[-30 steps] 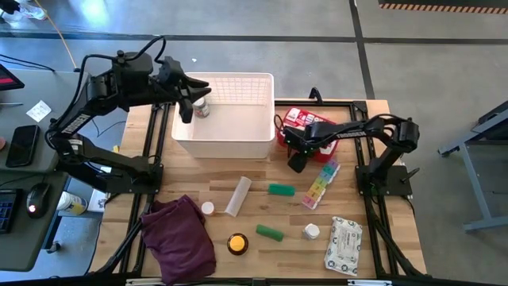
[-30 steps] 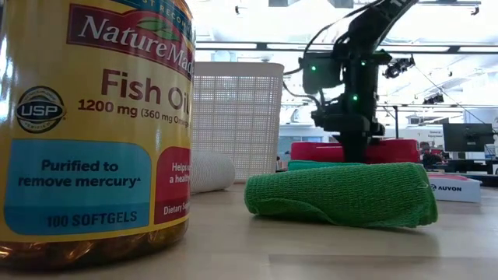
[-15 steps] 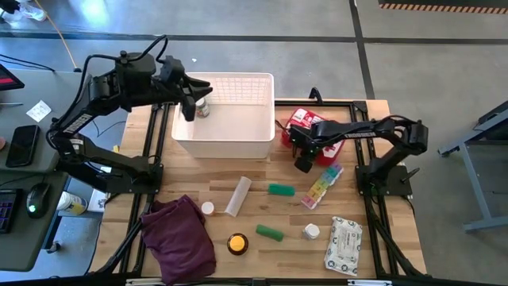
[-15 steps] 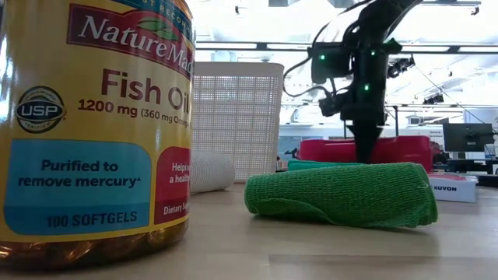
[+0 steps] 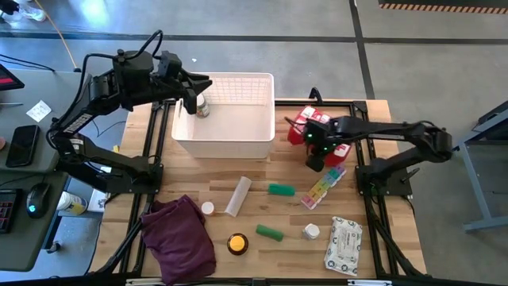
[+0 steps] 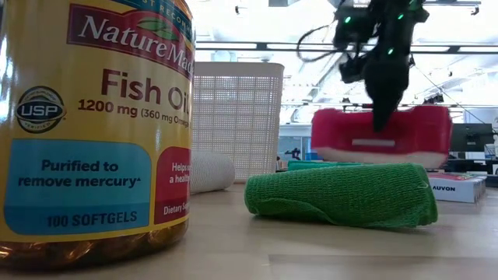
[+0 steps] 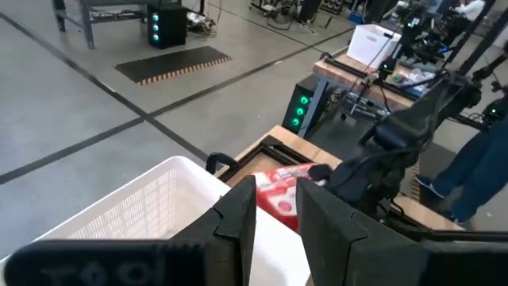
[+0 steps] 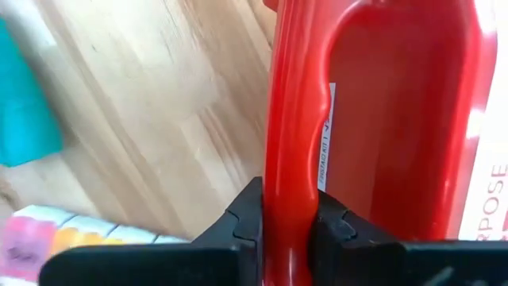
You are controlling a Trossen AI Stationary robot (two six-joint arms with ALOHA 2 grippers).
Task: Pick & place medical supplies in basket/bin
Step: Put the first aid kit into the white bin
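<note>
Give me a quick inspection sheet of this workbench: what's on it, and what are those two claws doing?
Surface: wooden table.
Job's things: white basket; red first-aid case lifted off the table; two green rolls; pill organiser; wipes pack; fish oil bottle.
Clutter: purple cloth.
Grippers: right claw shut on the case's handle; left claw over the basket's left wall, beside a small bottle.
Cables: wires along the left arm.
Surroundings: desk with phone and mouse.
</note>
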